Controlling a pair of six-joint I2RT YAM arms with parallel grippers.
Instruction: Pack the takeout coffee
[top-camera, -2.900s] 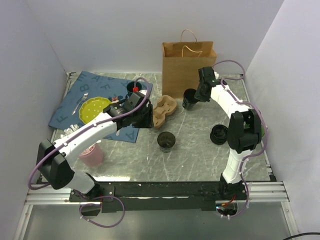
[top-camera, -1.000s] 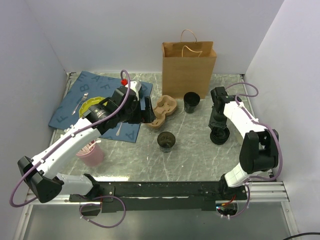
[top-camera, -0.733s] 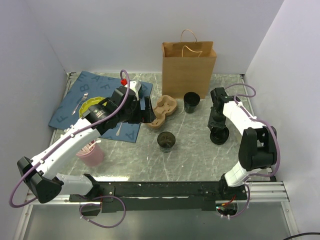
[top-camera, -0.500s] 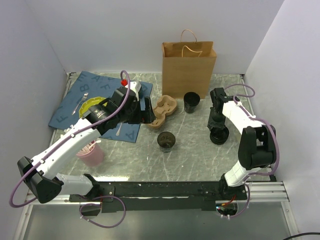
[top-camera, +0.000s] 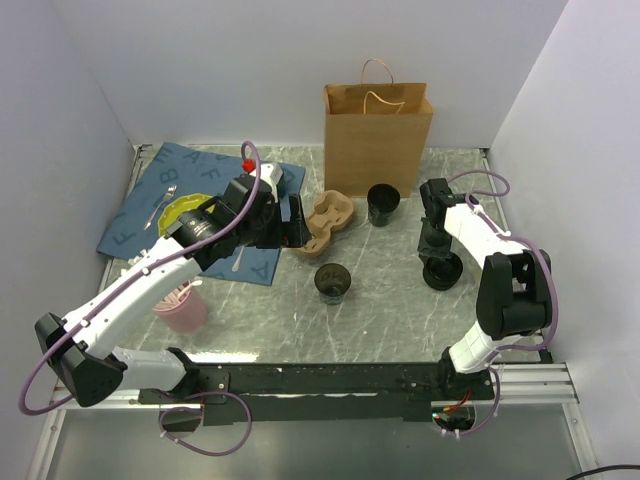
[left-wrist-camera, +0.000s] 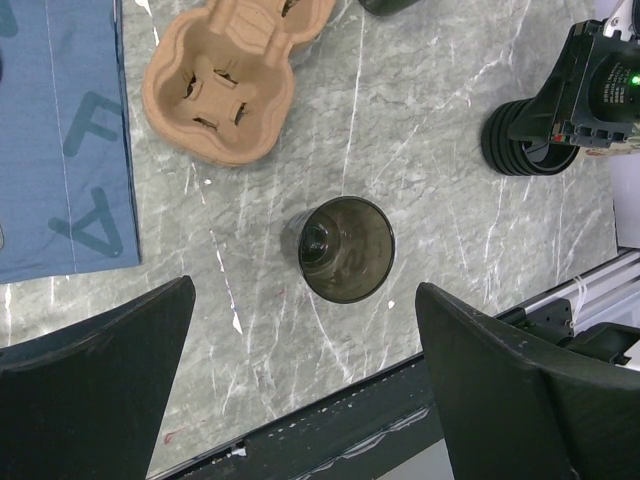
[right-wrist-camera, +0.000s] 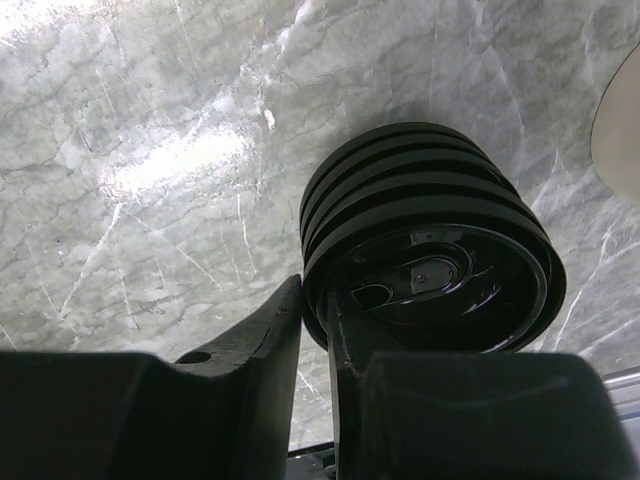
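The black paper cup (top-camera: 382, 203) stands open, with no lid on it, in front of the paper bag (top-camera: 378, 135); its edge shows in the left wrist view (left-wrist-camera: 392, 5). A stack of black lids (top-camera: 441, 270) sits at the right, and also shows in the wrist views (right-wrist-camera: 430, 250) (left-wrist-camera: 520, 135). My right gripper (top-camera: 437, 260) (right-wrist-camera: 318, 320) is slightly open around the rim of the top lid. My left gripper (top-camera: 297, 222) (left-wrist-camera: 302, 290) is open and empty. It hovers beside the cardboard cup carrier (top-camera: 330, 220) (left-wrist-camera: 235, 85).
A dark green mug (top-camera: 332, 282) (left-wrist-camera: 347, 248) stands mid-table below my left gripper. A pink cup of straws (top-camera: 182, 305) is at the near left. A blue mat (top-camera: 170, 195) with a yellow plate (top-camera: 190, 215) lies at the far left.
My right gripper left the black cup, came down to the lid stack and set its slightly open fingers around the top lid's rim. My left arm rose and its gripper opened wider, then held still.
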